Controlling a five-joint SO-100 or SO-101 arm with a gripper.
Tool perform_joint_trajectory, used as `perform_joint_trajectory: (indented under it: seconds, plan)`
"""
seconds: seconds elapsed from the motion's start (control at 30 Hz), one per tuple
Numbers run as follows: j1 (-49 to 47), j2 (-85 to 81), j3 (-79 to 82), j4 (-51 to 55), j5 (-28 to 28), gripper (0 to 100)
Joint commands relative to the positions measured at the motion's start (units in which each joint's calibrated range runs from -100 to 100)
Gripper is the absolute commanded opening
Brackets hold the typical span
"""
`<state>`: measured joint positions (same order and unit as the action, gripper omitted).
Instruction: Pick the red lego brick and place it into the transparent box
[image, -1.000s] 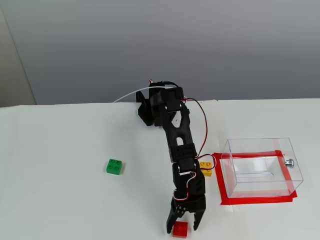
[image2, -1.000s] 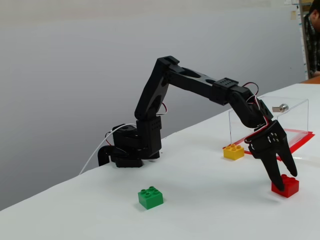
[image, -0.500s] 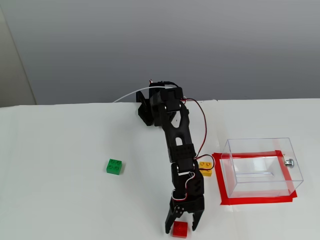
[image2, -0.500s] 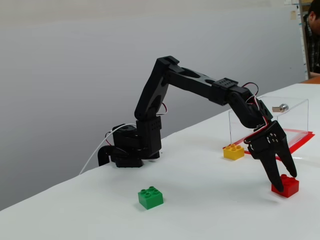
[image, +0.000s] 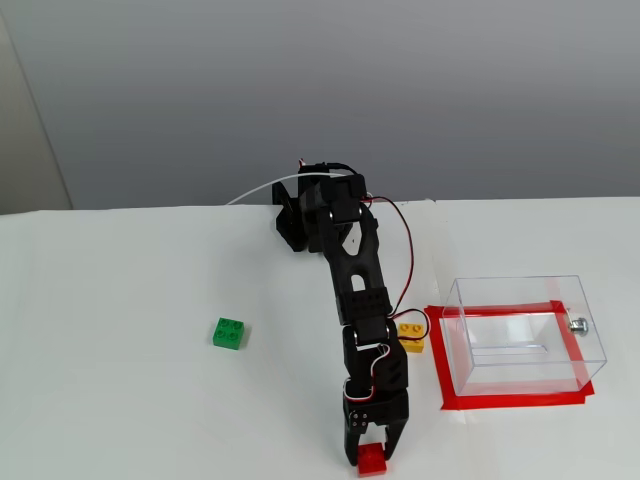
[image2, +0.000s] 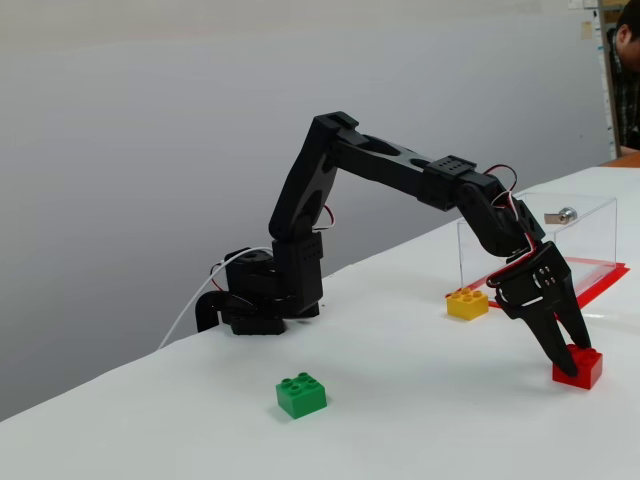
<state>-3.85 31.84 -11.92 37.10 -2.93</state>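
The red lego brick (image: 373, 459) (image2: 579, 367) rests on the white table near its front edge. My gripper (image: 372, 458) (image2: 571, 362) reaches down over it, and its two black fingers are pressed against the brick's sides, shut on it. The brick still touches the table in both fixed views. The transparent box (image: 524, 333) (image2: 540, 238) stands to the right of the arm inside a red tape outline (image: 455, 402), with a small silver knob (image: 577, 323) on its right wall. The box looks empty.
A yellow brick (image: 411, 336) (image2: 467, 302) lies between the arm and the box. A green brick (image: 229, 333) (image2: 301, 394) sits left of the arm. The arm's base (image: 310, 210) stands at the table's far edge, with a white cable running off to the left.
The fingers were spread around the red brick earlier; they have closed onto it. The brick has shifted slightly to the right with them.
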Motion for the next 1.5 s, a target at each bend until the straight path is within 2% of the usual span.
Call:
perform_joint_trajectory:
  seconds: [0.0, 0.33, 0.5, 0.8, 1.47]
  plan:
    - [0.6, -0.3, -1.3, 0.3, -0.1, 14]
    - [0.6, -1.1, -1.3, 0.3, 0.2, 14]
    - [0.6, -1.8, -2.0, 0.3, 0.3, 10]
    - [0.1, -9.4, -1.3, 0.3, 0.4, 10]
    - [-5.5, -40.9, 15.7, 0.9, 4.6, 10]
